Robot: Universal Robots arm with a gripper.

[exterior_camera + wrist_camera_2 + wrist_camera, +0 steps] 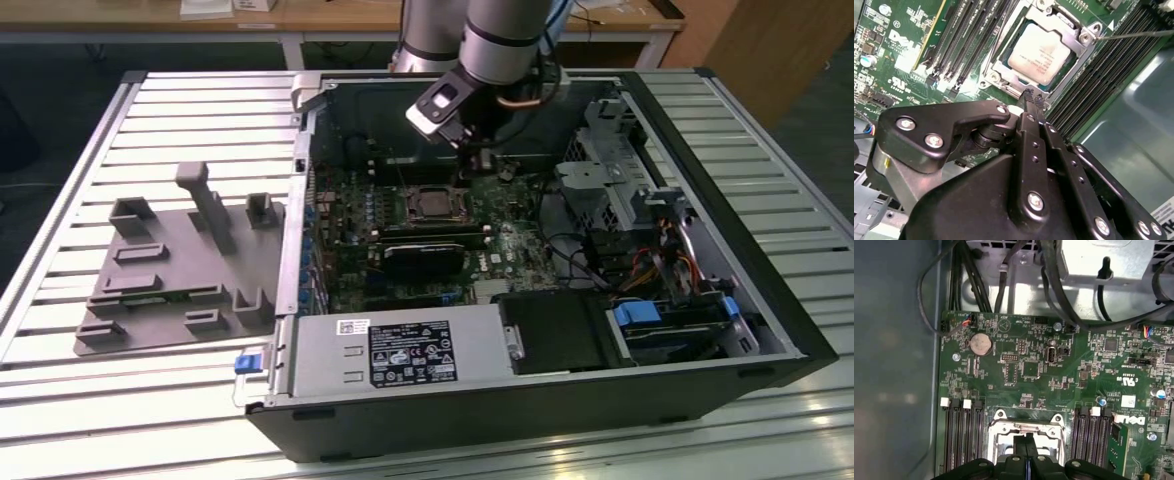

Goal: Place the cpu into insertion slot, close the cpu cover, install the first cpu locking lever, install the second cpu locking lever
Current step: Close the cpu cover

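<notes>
Computer case point(534, 425) holds: cpu point(1041, 52) in insertion slot point(1070, 64), cpu cover point(1081, 37) down, memory slots point(974, 35) alongside. Gripper point(1030, 95) clenched empty at the slot's edge.

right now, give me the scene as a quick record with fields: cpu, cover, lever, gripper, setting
cpu: the cpu sits in the slot, silver face up
cover: the cover lies flat around the cpu, which shows through its window
lever: a thin rod juts out from the cover's corner; whether it is latched cannot be told
gripper: the gripper is shut, tips at the cover's edge
setting: open case on a slatted table; grey fixture at the exterior view's left
</notes>
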